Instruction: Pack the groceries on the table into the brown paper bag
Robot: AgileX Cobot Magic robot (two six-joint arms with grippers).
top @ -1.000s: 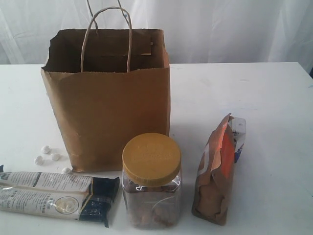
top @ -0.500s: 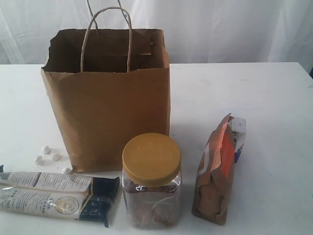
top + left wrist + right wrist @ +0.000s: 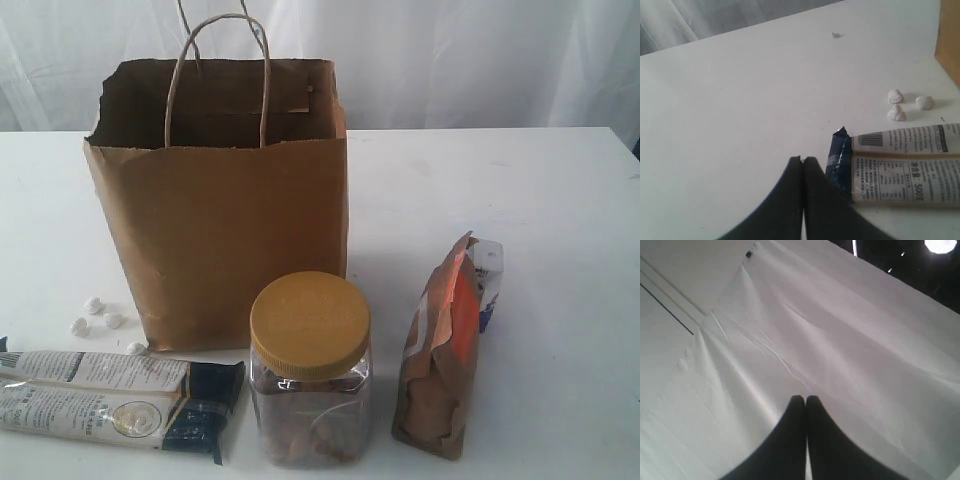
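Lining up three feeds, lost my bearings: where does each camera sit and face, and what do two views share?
Exterior: off the arms, facing the brown paper bag on the table; no robot part shows.
Left wrist: behind the shut left gripper, looking down at the twin packet and white lumps.
Right wrist: behind the shut right gripper, facing white cloth.
Shared: exterior and left wrist both show twin packet, white lumps.
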